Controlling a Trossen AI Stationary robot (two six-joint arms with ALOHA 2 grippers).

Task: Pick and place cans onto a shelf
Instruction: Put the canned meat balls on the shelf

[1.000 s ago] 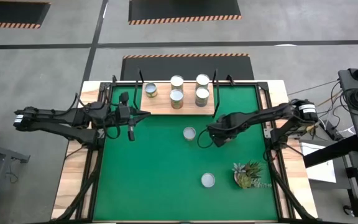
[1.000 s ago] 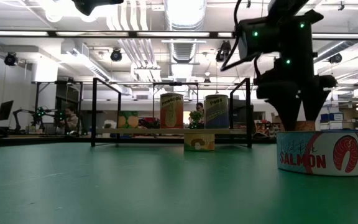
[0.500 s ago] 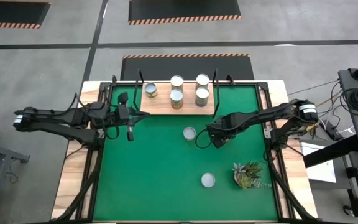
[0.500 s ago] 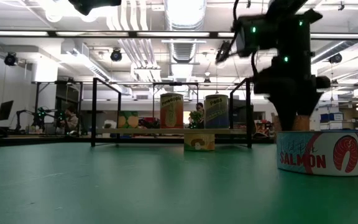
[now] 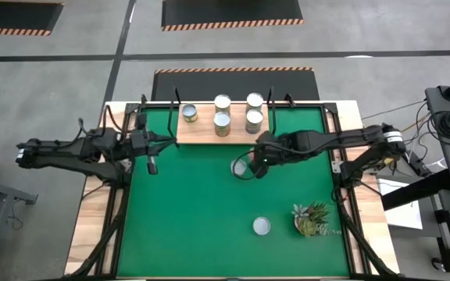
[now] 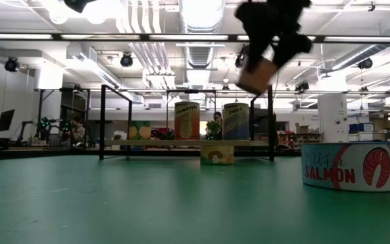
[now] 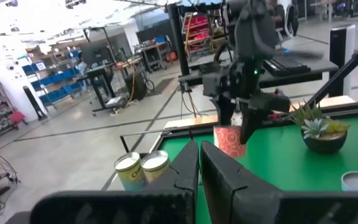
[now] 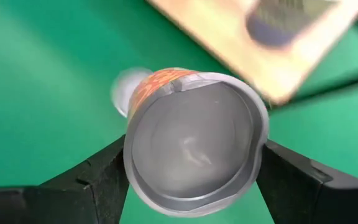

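My right gripper [image 5: 250, 166] is shut on a tan-orange can [image 6: 257, 76] with a silver top [image 8: 194, 143], held high above the green mat, just near of the shelf. The shelf [image 5: 201, 133] is a light-wood board at the mat's far edge with several cans standing on it [image 5: 222, 121]. A second can [image 5: 237, 165] stands on the mat beside the gripper, and a flat salmon tin [image 5: 262, 226] stands nearer. My left gripper [image 5: 152, 165] is shut and empty at the mat's left side. My right gripper pinches the can's side wall [image 8: 135, 106] between its two fingers [image 8: 101, 174], one on each opposite side, just below the silver top. The fingers come from above, slanting. The can is lifted clear of the mat and hangs tilted below the gripper [image 6: 259, 68].
A small leafy plant [image 5: 312, 218] stands at the mat's near right. Black metal posts [image 6: 102, 122] rise at the shelf's ends. Bare green mat [image 5: 186, 218] lies at the near left.
My right gripper has risen, lifting the tan-orange can off the mat, and has gone toward the table's left edge and the shelf; the can now hangs tilted. My left gripper has drawn back toward the table's left edge.
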